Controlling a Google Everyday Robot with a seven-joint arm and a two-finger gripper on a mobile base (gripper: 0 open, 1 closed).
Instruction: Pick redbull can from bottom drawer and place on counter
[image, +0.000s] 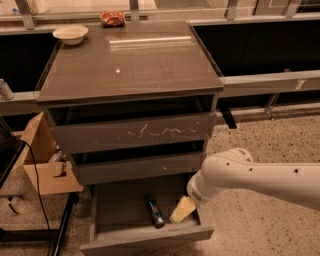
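Pale-tipped gripper (182, 209) was open; hung in wide grey wooden drawer (150, 241) beside slim blue-silver metal can (155, 212); risked rolling it.

The redbull can (155, 212) seems dark blue with silver, though the light is dim. The bottom drawer (120, 210) is grey, the counter (130, 65) glossy grey-brown. The pale yellow gripper (182, 209) hangs over the drawer, beside the can.
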